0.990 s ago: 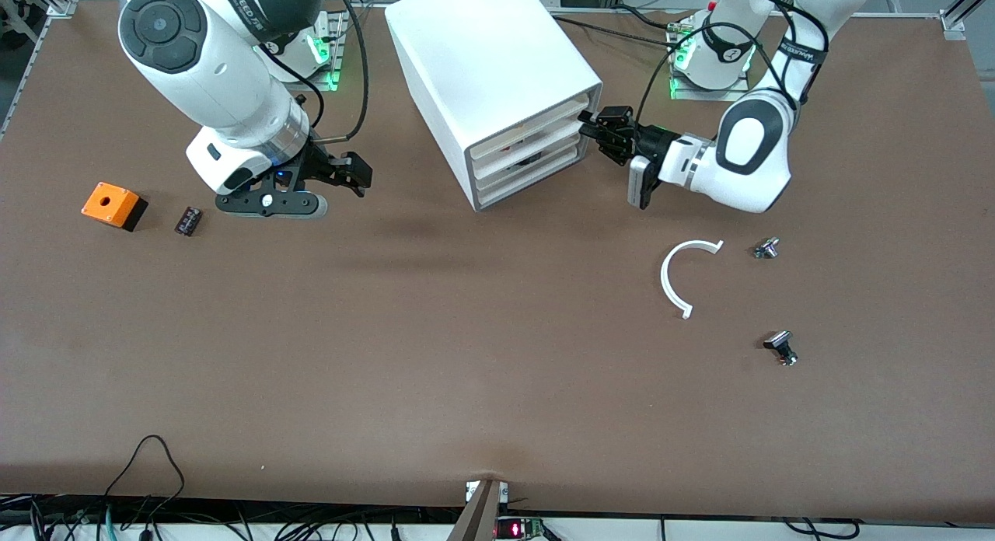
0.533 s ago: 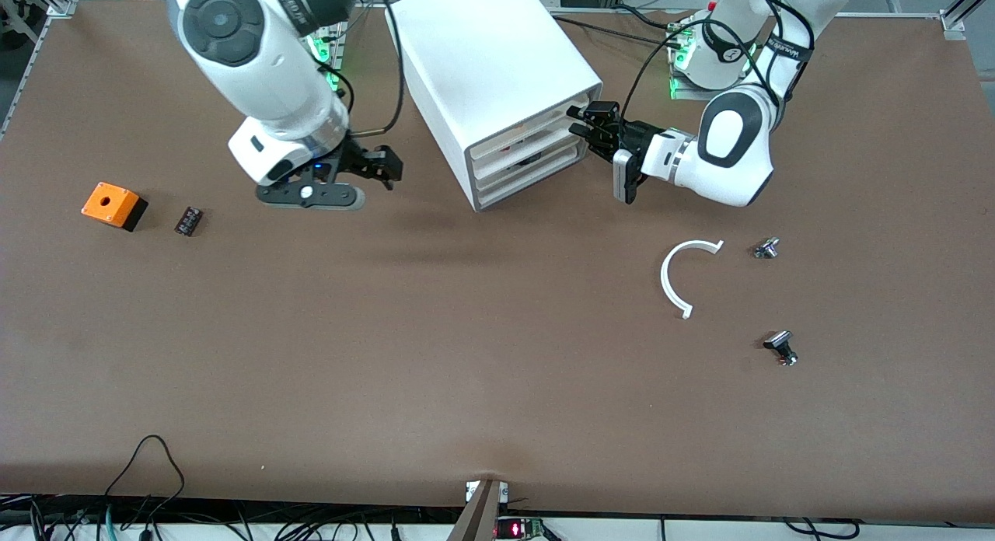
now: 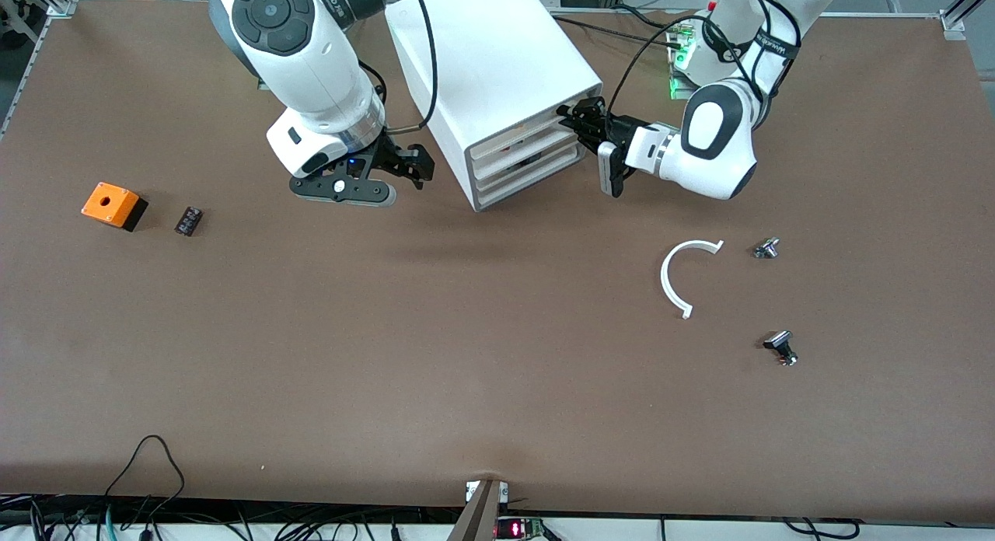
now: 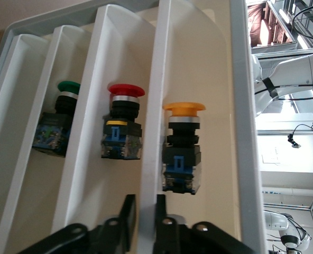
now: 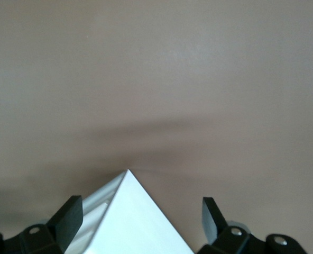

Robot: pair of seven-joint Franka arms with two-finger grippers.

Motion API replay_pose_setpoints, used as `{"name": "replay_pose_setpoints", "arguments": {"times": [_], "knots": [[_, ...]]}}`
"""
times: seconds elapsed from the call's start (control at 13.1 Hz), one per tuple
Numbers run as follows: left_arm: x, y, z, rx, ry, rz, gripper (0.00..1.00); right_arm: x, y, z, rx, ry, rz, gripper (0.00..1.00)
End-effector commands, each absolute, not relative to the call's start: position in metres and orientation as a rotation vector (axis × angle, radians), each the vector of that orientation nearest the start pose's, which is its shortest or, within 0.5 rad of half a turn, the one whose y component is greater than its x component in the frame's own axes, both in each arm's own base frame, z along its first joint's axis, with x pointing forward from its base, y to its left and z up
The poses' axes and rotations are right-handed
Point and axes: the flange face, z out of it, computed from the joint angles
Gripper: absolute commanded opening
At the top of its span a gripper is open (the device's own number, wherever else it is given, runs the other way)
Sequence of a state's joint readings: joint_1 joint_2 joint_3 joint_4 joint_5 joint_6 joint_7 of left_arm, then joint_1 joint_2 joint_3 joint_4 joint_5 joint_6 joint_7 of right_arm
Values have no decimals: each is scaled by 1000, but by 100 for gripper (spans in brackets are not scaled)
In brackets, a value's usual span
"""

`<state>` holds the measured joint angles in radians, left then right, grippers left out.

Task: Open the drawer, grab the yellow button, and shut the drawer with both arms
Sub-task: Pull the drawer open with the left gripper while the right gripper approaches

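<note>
The big white cabinet [image 3: 490,59] stands at the back middle of the table, its drawers pushed in. My left gripper [image 3: 574,120] is at the front of the top drawer [image 3: 517,129]. In the left wrist view the left gripper [image 4: 144,211] is shut on the drawer's white front lip [image 4: 148,159]. The button [image 4: 183,137], with a yellow-orange cap and a black body, shows through that drawer's front. My right gripper [image 3: 420,164] hangs open beside the cabinet, toward the right arm's end. In the right wrist view the right gripper [image 5: 140,209] has the cabinet's corner [image 5: 135,227] between its spread fingers without touching it.
A red-capped button [image 4: 123,121] and a green-capped one [image 4: 61,121] sit in the two lower drawers. An orange box with a hole [image 3: 113,205] and a small black part [image 3: 188,220] lie toward the right arm's end. A white curved piece [image 3: 710,246] and two small metal buttons [image 3: 766,249] [image 3: 780,347] lie toward the left arm's end.
My left gripper moved in to the cabinet's front and shut on the top drawer's lip. The right arm swung toward the cabinet, its gripper still open.
</note>
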<state>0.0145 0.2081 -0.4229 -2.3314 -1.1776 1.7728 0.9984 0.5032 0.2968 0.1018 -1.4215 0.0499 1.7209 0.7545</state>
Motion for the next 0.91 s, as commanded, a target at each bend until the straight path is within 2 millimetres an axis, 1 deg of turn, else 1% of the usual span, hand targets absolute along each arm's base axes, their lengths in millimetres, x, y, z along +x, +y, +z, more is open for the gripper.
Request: {"name": "replay_pose_setpoints", "arguments": {"times": [0.0, 0.08, 0.23, 0.3, 0.46, 0.53, 0.61, 0.69, 0.84], "knots": [[399, -254, 270, 1794, -610, -311, 0, 547, 392, 535, -3037, 350, 69, 100], [409, -245, 274, 1799, -598, -285, 0, 546, 400, 534, -3024, 420, 65, 100], [419, -241, 280, 1794, -604, -267, 0, 549, 419, 533, -2981, 581, 52, 100], [424, -239, 283, 1795, -603, -253, 0, 555, 426, 536, -2952, 649, 42, 100], [441, -225, 286, 1800, -579, -216, 0, 566, 440, 536, -2898, 765, 25, 100], [455, -215, 292, 1802, -562, -182, 0, 569, 443, 535, -2883, 803, 20, 100], [465, -208, 293, 1801, -550, -162, 0, 571, 446, 533, -2869, 834, 18, 100], [478, -203, 296, 1802, -553, -145, 0, 569, 454, 533, -2842, 869, 6, 100], [501, -198, 305, 1784, -557, -114, 0, 563, 474, 524, -2773, 1005, -5, 100]]}}
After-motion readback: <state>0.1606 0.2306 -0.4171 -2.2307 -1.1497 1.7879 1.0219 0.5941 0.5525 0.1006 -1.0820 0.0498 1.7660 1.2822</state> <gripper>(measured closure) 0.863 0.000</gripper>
